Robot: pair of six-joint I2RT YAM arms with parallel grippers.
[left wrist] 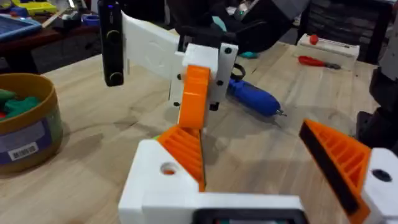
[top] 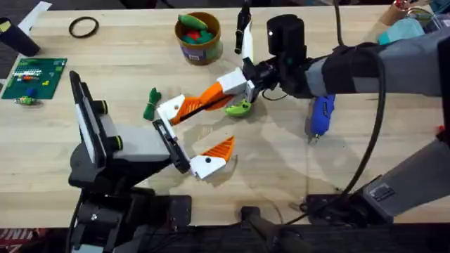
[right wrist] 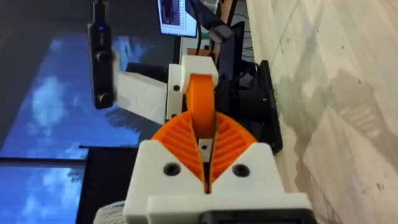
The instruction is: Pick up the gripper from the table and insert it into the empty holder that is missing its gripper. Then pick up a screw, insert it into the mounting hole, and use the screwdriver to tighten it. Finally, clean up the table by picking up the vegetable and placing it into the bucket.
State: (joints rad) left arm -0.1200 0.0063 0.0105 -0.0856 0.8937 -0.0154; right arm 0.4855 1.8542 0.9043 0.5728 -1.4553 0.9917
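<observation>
Gripping the gripper (top: 211, 93), the right gripper (top: 226, 89) aligns it with the holder (top: 167, 111).
Right fingers clamp its base; long axis points toward eight o'clock. Left gripper (top: 186, 133) stands open.

No legible text; only an unreadable barcode label on the bucket (left wrist: 25, 134).

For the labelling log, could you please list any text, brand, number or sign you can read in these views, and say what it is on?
No text can be read.
Bucket: a label with a barcode, too small to read.
Green board: markings too small to read.
Monitor: content too blurred to read.
</observation>
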